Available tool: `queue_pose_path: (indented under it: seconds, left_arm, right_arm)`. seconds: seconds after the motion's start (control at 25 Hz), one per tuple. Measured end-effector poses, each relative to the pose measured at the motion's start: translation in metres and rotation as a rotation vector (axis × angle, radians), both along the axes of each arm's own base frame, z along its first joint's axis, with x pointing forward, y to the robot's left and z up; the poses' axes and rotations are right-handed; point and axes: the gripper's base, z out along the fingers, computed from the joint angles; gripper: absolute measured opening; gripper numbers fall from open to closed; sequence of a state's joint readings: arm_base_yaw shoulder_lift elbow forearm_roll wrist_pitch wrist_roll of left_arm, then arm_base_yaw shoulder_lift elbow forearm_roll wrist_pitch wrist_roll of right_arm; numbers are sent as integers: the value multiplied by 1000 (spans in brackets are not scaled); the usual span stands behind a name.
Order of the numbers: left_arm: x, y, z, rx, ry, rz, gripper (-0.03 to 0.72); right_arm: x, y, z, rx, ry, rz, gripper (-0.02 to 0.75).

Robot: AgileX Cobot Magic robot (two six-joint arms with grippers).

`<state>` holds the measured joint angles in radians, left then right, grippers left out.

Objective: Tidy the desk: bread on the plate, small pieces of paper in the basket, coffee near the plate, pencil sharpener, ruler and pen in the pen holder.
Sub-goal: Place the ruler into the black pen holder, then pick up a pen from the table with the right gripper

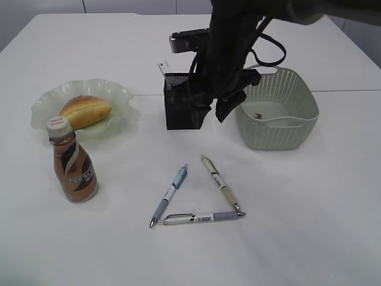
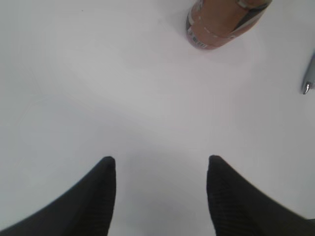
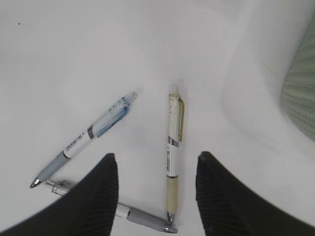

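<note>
The bread [image 1: 85,111] lies on the pale green plate [image 1: 119,90] at the left. The coffee [image 1: 72,168] stands upright just in front of the plate; its base [image 2: 216,27] shows at the top of the left wrist view. Three pens form a triangle on the desk [image 1: 309,226]: blue [image 1: 171,193], cream [image 1: 220,185] and grey [image 1: 199,217]. My right gripper [image 3: 156,156] hangs open above the cream pen [image 3: 173,147], holding nothing. My left gripper [image 2: 161,160] is open over bare desk. The ruler [image 1: 164,67] sticks out of the pen holder [image 1: 178,107]. The pencil sharpener is out of view.
The basket [image 1: 280,140] stands right of the pen holder, with a small dark scrap [image 1: 257,116] on its floor. My right arm [image 1: 229,53] hangs between holder and basket and hides part of both. A pen tip [image 2: 307,87] shows at the right edge of the left wrist view.
</note>
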<state>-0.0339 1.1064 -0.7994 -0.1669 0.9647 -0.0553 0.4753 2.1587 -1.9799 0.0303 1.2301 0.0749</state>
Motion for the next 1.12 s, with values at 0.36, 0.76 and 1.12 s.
queue_pose_path:
  seconds: [0.36, 0.76, 1.12]
  left_arm:
    - [1, 0, 0, -3, -10, 2, 433]
    - [1, 0, 1, -5, -15, 4, 433]
    - [1, 0, 1, -5, -15, 4, 433]
  right_arm:
    - [11, 2, -55, -82, 89, -14, 377]
    - [16, 5, -100, -125, 169, -12, 377]
    - [16, 4, -103, -134, 172, -11, 377]
